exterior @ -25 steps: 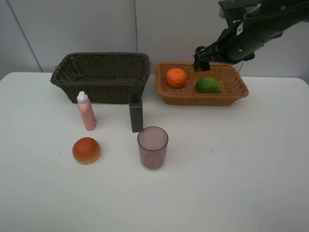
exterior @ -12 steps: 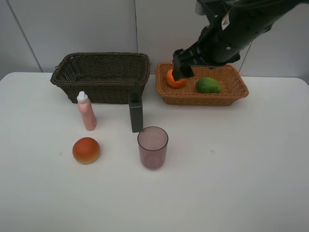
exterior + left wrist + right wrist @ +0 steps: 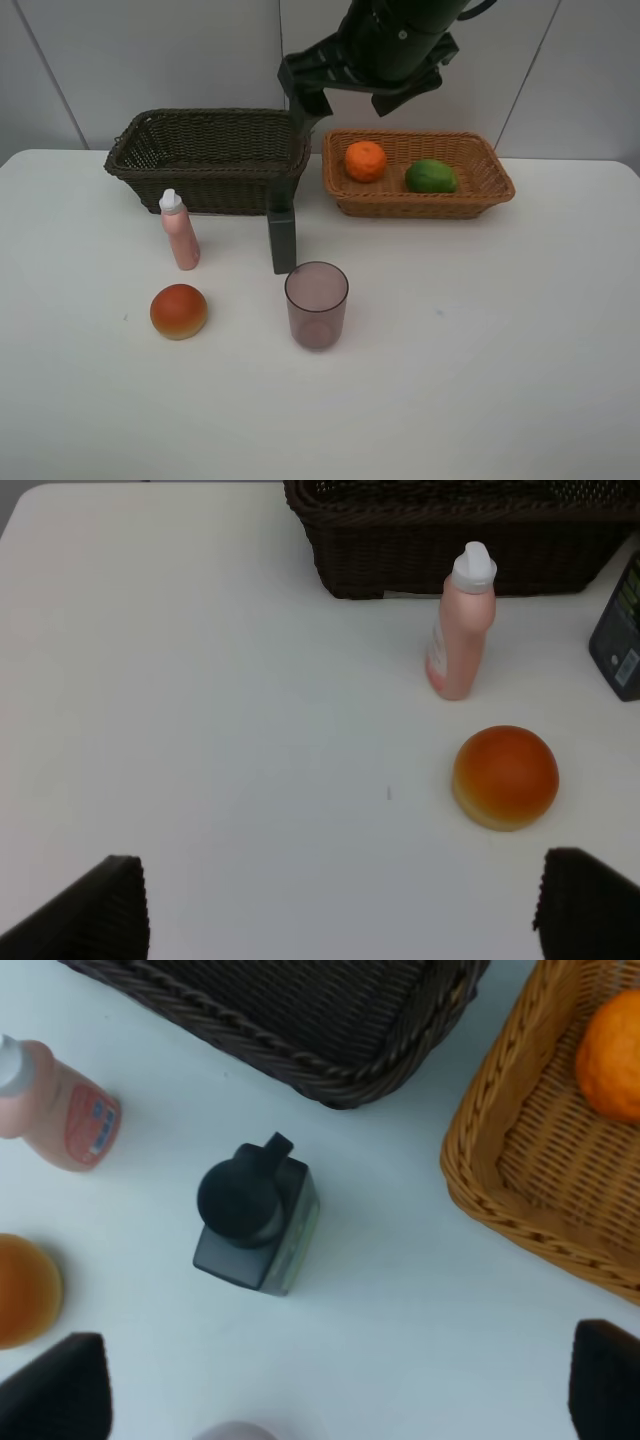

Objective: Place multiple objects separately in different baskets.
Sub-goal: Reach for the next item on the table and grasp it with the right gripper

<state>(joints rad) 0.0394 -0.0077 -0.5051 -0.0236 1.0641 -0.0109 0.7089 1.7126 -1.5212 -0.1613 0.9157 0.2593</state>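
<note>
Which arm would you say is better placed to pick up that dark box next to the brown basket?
Likely the right arm. Its open jaws hang above the dark box, which sits mid-frame in its wrist view. The left wrist view catches that box only at its edge.

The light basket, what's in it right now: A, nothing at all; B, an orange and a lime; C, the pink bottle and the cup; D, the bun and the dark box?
B: the orange and the lime lie side by side inside the light basket, with nothing else in it.
</note>
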